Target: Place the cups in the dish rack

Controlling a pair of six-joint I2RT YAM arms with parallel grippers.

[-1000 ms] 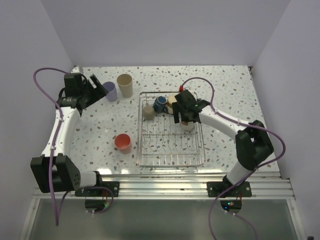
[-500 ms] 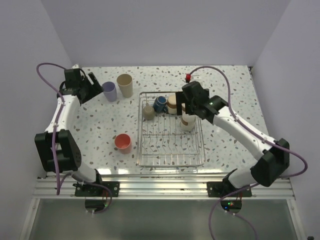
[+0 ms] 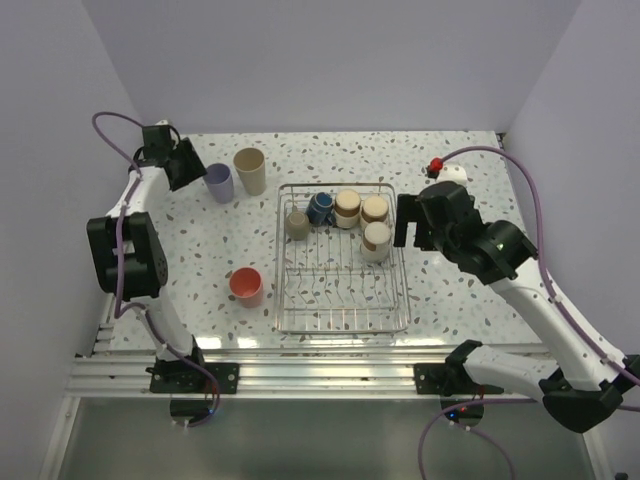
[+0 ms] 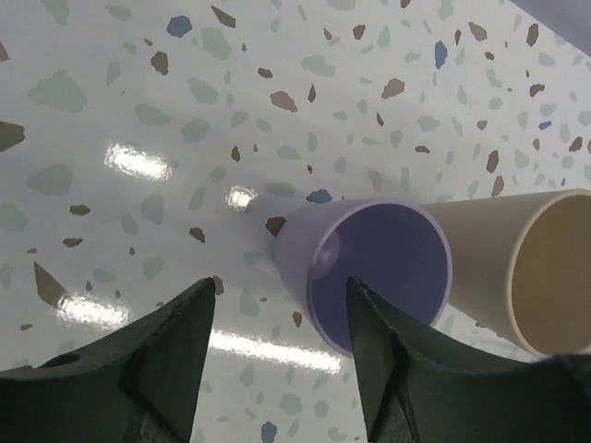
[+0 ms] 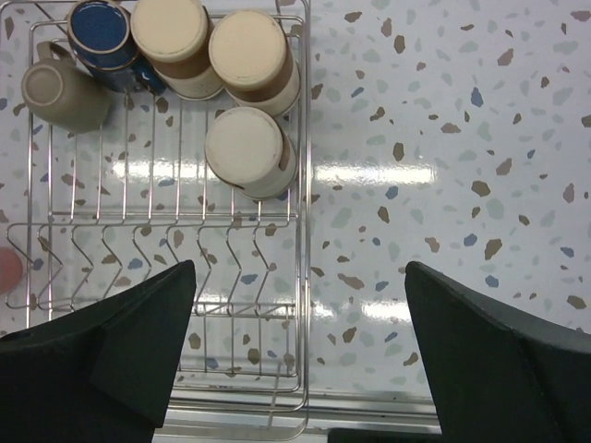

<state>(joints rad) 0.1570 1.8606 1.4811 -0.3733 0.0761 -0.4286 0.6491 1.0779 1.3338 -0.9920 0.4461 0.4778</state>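
The lavender cup (image 3: pixel 218 183) stands upright at the back left of the table, beside the tall beige cup (image 3: pixel 250 170). My left gripper (image 3: pixel 194 170) is open at the lavender cup (image 4: pixel 379 268): one finger is outside its near wall and the other in front of its mouth. The coral cup (image 3: pixel 245 286) stands left of the dish rack (image 3: pixel 341 329). Inside the rack are a tan mug (image 3: pixel 297 224), a blue mug (image 3: pixel 320 208) and three upturned cups (image 5: pixel 249 148). My right gripper (image 3: pixel 406 222) hangs open and empty over the rack's right edge (image 5: pixel 304 305).
The beige cup (image 4: pixel 540 268) almost touches the lavender one on its right. The left wall is close behind my left arm. Speckled tabletop (image 5: pixel 462 185) lies to the right of the rack. The front half of the rack holds only wire tines (image 5: pixel 157 249).
My right gripper has lifted away from the upturned cups and pulled back to the right of the rack, empty. My left gripper has shifted at the lavender cup and its jaws have narrowed.
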